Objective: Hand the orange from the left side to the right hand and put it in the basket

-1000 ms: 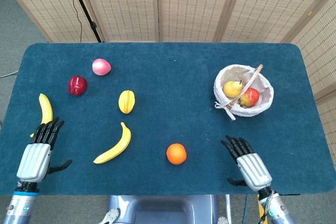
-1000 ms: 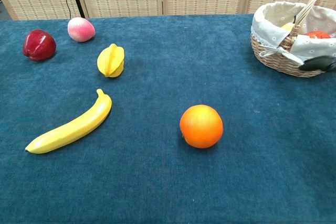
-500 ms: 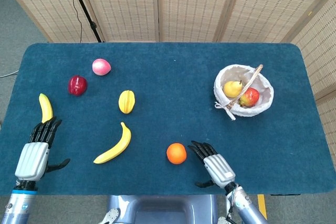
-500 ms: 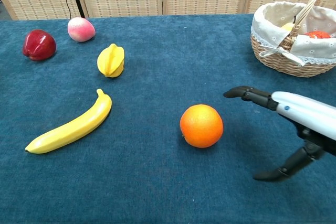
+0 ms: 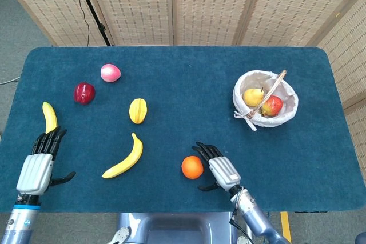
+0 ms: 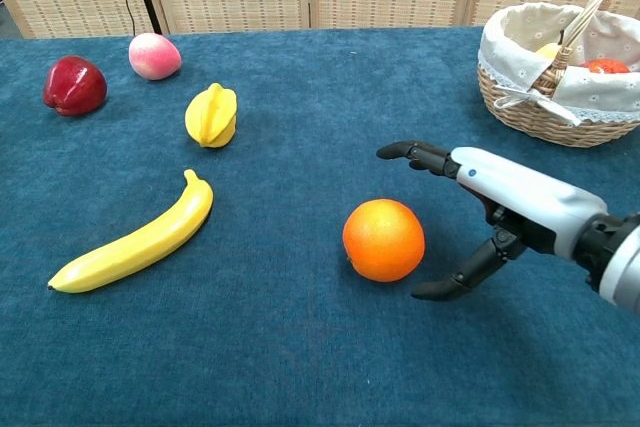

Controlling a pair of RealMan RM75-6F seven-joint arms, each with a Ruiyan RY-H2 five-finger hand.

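**Right hand spread beside the orange**

The right hand [image 5: 220, 170] sits low in the frame, just right of centre in the head view, fingers apart and holding nothing. In the chest view its fingers [image 6: 415, 154] reach past the upper right of the orange [image 6: 383, 239] while the thumb curls low at the fruit's right; whether either touches it I cannot tell. The orange rests on the table [image 5: 183, 67], lower centre of both views.

The left hand [image 5: 39, 161] lies at the lower left of the head view, fingers straight and slightly apart, holding nothing, just below a small banana [image 5: 50, 117].

The basket [image 5: 287, 112] stands in the right half, well apart from the orange, with a pear [image 5: 252, 96] and an apple [image 5: 273, 106] inside. Left of centre lie a large banana [image 5: 126, 159], a starfruit [image 5: 138, 110], a red apple [image 5: 84, 92] and a peach [image 5: 110, 72].
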